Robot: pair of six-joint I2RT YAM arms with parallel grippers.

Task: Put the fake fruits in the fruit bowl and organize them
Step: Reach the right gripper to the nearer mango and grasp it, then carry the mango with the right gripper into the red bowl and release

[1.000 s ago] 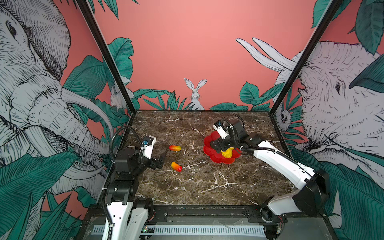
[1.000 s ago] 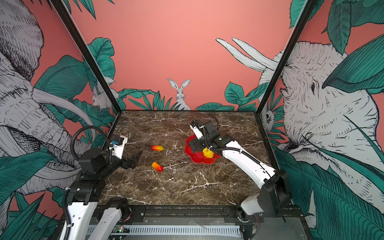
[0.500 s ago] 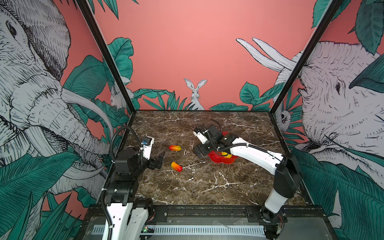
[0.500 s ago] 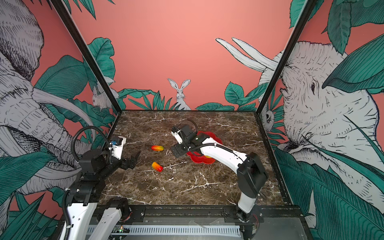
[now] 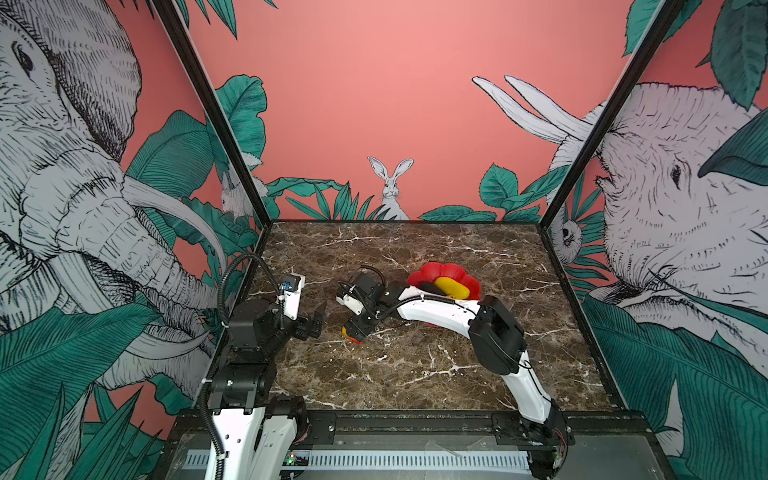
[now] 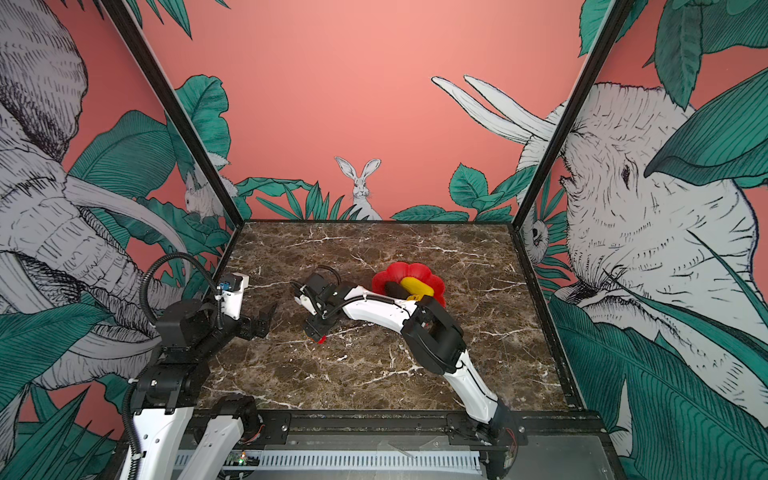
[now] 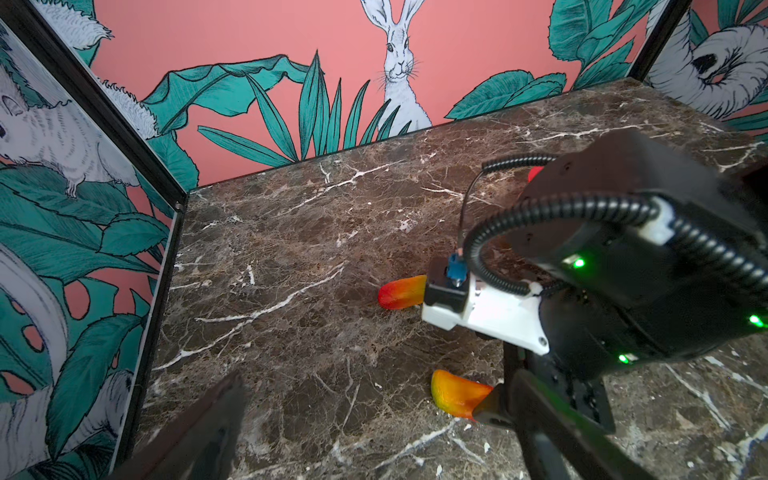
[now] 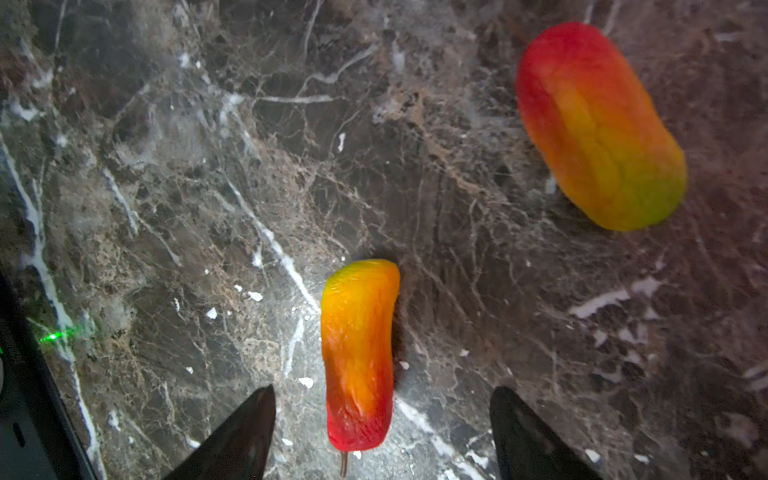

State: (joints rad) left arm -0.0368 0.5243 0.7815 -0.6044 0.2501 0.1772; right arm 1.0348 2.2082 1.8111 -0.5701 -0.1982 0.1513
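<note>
**Table** point(image 5: 415, 374): square top in dark brown marble pattern with white veins, black-framed along its edges, walls on the left, rear and right.

Lying directly on it:
1. **Fruit bowl** point(image 5: 432, 272) point(image 6: 397, 270): glossy red, petalled rim, a little right of centre and about midway between the front and rear edges.
2. **Front mango** point(image 8: 359, 353) point(image 7: 457, 392) point(image 5: 351, 336): slim, red shading to yellow, left of centre. Its red, stemmed end points to the right and a little toward the front edge.
3. **Rear mango** point(image 8: 598, 124) point(image 7: 403, 292): plumper, same colouring, near the front mango on its rear-edge side, with bare marble between them. It is hidden in both top views.
</note>
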